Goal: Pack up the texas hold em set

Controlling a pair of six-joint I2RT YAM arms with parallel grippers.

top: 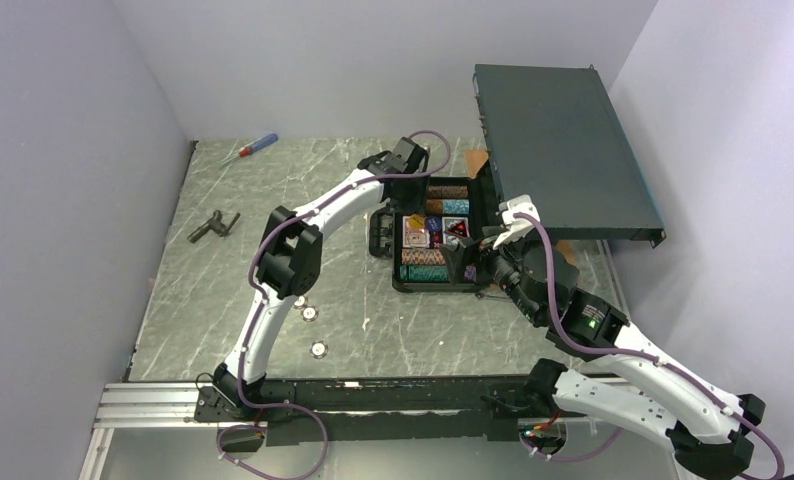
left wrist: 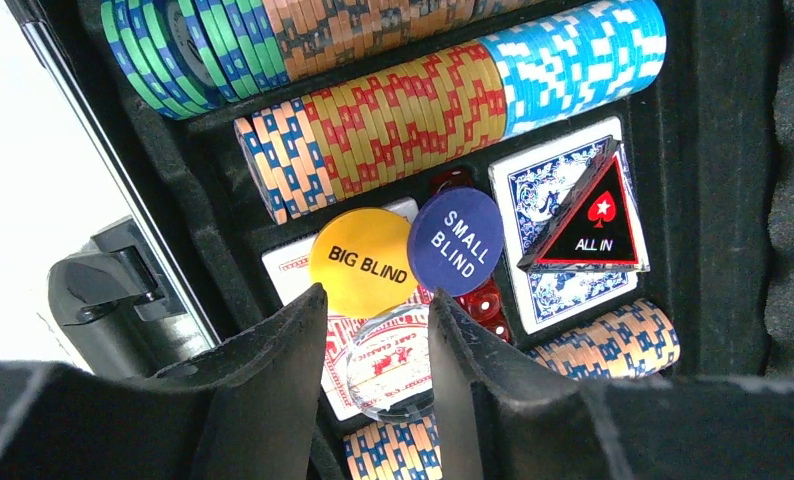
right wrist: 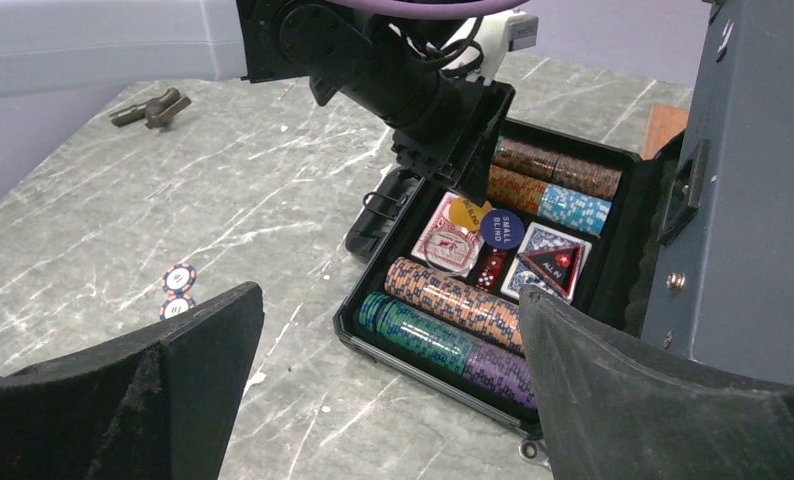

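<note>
My L gripper (left wrist: 376,300) straddles clear button (left wrist: 385,370) over red deck (left wrist: 291,272) in case (right wrist: 423,375), hold unclear; R gripper (right wrist: 388,295) spread, empty; next I'd fetch loose chips (top: 318,349) at 8 o'clock.

The yellow button (left wrist: 361,262) reads "BIG BLIND", and the blue button (left wrist: 456,240) at its 3 o'clock reads "SMALL BLIND". Further toward 3 o'clock, the black triangle (left wrist: 595,222) says "ALL IN" under a red spade sign. Print on the red deck (left wrist: 295,272) is too blurred to read.
</note>
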